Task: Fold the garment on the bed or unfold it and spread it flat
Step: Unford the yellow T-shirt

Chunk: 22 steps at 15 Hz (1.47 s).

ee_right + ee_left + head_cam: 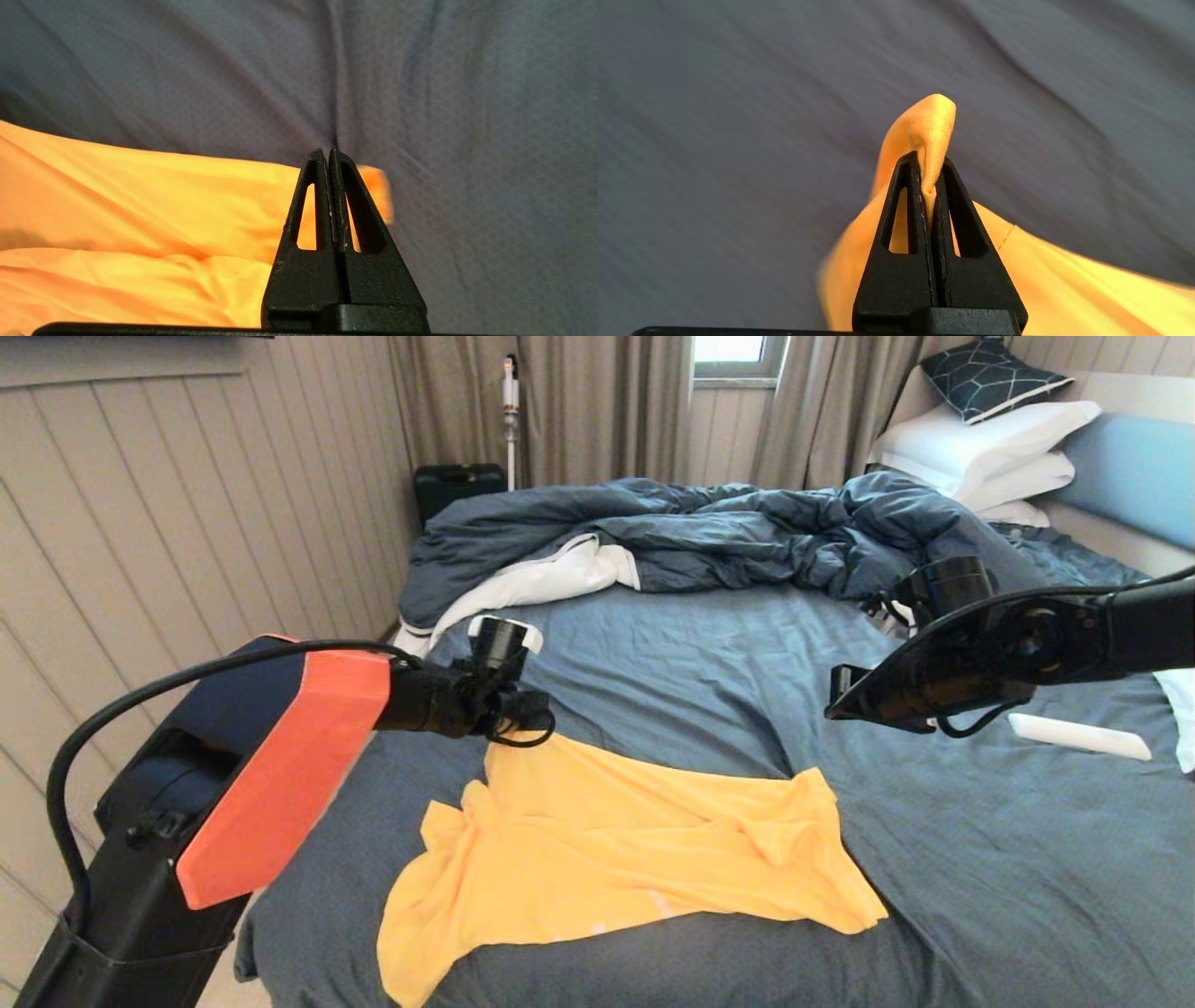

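Note:
The yellow-orange T-shirt (616, 845) lies rumpled on the slate-blue sheet of the bed (980, 859), near its front. My left gripper (537, 714) is shut on the shirt's far left corner and holds it a little above the sheet. In the left wrist view a pinch of orange fabric (931, 135) sticks out between the closed fingers of my left gripper (928, 161). My right gripper (836, 695) hangs in the air above and beyond the shirt's far right corner. Its fingers are pressed together with nothing between them (328, 154), and that corner (376, 186) lies below them.
A rumpled dark blue duvet (709, 532) with a white underside lies across the far half of the bed. White pillows (990, 448) are stacked at the light blue headboard (1134, 467). A white flat object (1078, 735) lies on the sheet to the right. A panelled wall runs along the left.

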Motion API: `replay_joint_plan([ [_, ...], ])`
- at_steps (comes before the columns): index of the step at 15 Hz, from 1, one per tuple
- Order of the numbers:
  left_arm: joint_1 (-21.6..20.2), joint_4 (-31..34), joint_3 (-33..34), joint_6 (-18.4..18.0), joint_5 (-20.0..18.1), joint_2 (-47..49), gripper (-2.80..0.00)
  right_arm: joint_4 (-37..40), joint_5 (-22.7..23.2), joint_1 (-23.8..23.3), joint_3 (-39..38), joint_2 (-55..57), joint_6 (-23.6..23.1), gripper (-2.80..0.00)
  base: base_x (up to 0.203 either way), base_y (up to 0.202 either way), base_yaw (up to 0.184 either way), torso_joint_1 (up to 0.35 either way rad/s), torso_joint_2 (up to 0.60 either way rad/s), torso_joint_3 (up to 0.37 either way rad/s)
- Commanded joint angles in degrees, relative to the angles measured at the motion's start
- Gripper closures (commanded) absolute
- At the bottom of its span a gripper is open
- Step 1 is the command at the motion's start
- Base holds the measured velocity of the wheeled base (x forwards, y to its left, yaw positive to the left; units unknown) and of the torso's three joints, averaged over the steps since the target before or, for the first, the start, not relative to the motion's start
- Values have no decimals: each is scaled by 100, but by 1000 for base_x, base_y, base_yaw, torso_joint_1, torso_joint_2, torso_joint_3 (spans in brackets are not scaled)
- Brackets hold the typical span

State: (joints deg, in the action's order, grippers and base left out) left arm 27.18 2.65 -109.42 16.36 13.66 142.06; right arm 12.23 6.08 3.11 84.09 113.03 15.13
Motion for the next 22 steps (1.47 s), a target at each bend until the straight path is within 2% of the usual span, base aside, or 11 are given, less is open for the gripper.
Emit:
replay_joint_plan([
  [1, -67, -26, -99, -77, 14, 155, 0, 7, -2, 6, 2, 26, 8, 0, 0, 0, 0, 0, 0, 0],
  [7, -114, -97, -115, -230, 30, 265, 0, 2, 11, 29, -20, 42, 10, 0, 0, 0, 0, 0, 0, 0],
  [9, -174, -168, -115, -263, 58, 395, 0, 34, 53, 164, -99, -14, 39, 0, 0, 0, 0, 0, 0, 0],
  [13, -269, -115, -98, -249, 58, 322, 0, 61, 61, 1039, -508, -193, 85, 0, 0, 0, 0, 0, 0, 0],
  [19, -274, -128, -10, -136, 58, 322, 0, 96, 5, 1862, -584, -254, 53, 0, 0, 0, 0, 0, 0, 0],
  [22, -309, -115, 61, -10, 58, 322, 0, 93, -16, 2037, -450, 78, 44, 0, 0, 0, 0, 0, 0, 0],
])
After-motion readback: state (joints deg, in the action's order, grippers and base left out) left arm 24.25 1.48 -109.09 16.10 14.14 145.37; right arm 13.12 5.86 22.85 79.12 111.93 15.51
